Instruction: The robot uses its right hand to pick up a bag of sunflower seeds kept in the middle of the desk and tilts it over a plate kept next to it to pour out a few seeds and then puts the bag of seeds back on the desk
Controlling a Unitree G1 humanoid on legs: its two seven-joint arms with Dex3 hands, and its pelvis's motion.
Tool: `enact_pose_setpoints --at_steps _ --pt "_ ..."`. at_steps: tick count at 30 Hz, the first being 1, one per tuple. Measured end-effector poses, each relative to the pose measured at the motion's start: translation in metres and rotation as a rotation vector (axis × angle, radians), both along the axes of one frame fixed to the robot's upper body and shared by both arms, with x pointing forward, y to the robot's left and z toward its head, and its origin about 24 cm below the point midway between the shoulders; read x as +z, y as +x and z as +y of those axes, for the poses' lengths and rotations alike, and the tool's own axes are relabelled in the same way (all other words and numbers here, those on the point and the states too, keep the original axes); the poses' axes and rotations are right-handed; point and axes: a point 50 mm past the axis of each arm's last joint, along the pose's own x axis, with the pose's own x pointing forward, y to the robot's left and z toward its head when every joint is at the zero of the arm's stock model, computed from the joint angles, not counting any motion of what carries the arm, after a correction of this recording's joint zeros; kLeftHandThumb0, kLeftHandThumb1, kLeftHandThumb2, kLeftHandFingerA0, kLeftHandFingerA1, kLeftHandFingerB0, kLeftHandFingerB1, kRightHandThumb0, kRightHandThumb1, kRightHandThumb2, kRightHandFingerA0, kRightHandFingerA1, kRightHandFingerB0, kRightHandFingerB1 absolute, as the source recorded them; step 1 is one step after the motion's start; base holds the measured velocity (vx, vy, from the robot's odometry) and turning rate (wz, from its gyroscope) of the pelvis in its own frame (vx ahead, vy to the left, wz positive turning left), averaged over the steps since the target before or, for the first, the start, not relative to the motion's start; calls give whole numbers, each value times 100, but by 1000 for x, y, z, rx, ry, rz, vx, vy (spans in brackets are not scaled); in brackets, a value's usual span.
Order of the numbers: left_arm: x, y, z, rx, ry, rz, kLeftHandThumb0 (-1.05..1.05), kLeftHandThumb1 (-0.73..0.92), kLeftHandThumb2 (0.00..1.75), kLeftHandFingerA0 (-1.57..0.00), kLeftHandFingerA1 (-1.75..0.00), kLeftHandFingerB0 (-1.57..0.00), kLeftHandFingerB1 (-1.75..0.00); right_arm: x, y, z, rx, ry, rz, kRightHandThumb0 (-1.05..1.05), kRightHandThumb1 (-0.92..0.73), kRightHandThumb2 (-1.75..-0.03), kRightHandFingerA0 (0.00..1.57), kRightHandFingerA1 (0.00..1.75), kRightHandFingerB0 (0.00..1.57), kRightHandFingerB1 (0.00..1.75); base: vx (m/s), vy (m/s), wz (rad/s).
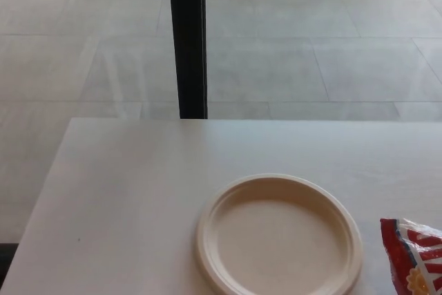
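From the head view we see no part of either arm, so we cannot tell how the right hand or the left is set, or how far either stands from anything. What the pick-up turns on is the side: the bag of sunflower seeds (pixel 415 257) lies at the picture's right edge, which we judge the right arm's side of the desk (pixel 138 191). It sits just right of the plate (pixel 279 236), close to its rim; they do not touch. Only its left part shows, cut off by the frame, so its long axis is unclear. It is glossy red with white stripes and a yellow patch. The plate is cream, round and holds no seeds.
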Motion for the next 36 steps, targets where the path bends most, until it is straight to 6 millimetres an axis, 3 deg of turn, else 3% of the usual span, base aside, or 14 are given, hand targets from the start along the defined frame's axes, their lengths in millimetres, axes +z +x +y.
enact_pose_setpoints --at_steps 5,12,15,16,17,20,23,25,26,27,28,32,33,36 --pt "1 -6 1 21 -24 -9 -40 40 93 -34 -66 -26 -60 8 3 -12 -89 -28 -94 -90 -61 -101 0 15 0 10 0 0 0" --pt "3 -11 1 15 -32 -10 -48 51 81 -42 -70 -27 -59 34 30 -51 -246 -150 -274 -105 -62 -106 2 6 0 10 0 0 0" --pt "3 -11 1 14 -31 -12 -47 54 78 -38 -69 -26 -58 44 63 -63 -249 -188 -352 -105 -63 -103 3 2 0 6 0 0 0" --pt "3 -10 1 13 -31 -14 -41 61 67 -34 -65 -24 -54 46 73 -65 -247 -193 -377 -101 -62 -101 11 37 0 0 0 0 0" --pt "3 -9 1 12 -31 -17 -41 42 95 -30 -65 -21 -58 52 92 -68 -242 -204 -421 -105 -64 -101 9 11 0 0 0 0 0" --pt "3 -9 1 9 -35 -19 -40 43 96 -34 -66 -23 -59 84 141 -83 -161 -276 -559 -105 -61 -103 0 0 0 8 0 0 0" --pt "3 -9 1 6 -34 -21 -43 60 65 -37 -67 -26 -54 129 181 -97 -38 -375 -696 -104 -56 -97 0 1 0 12 1 -4 3" --pt "3 -10 0 5 -35 -18 -44 61 65 -39 -66 -28 -54 148 196 -98 25 -408 -759 -104 -53 -95 0 0 0 12 -2 -5 9" --pt "2 -10 0 2 -36 -14 -42 61 66 -37 -66 -26 -55 158 205 -96 71 -422 -797 -105 -67 -64 0 0 0 1 0 0 0" --pt "2 -10 0 -1 -38 -12 -42 61 66 -37 -66 -26 -55 165 211 -93 105 -430 -823 -105 -67 -64 0 0 0 1 0 0 0" --pt "2 -10 0 -3 -38 -10 -38 45 95 -34 -65 -25 -59 171 217 -91 138 -437 -845 -105 -62 -65 0 0 0 0 0 0 0" --pt "2 -9 -1 -5 -40 -12 -45 55 75 -33 -65 -23 -55 193 237 -77 289 -451 -920 -105 -51 -71 0 0 0 25 0 0 0" --pt "2 -9 -1 -5 -40 -12 -41 44 96 -31 -64 -23 -58 198 241 -73 325 -453 -934 -105 -55 -67 0 0 0 24 0 0 0" --pt "2 -8 -1 -7 -40 -15 -43 62 67 -35 -65 -26 -55 216 256 -58 474 -466 -974 -105 -55 -68 0 0 0 28 0 0 0"
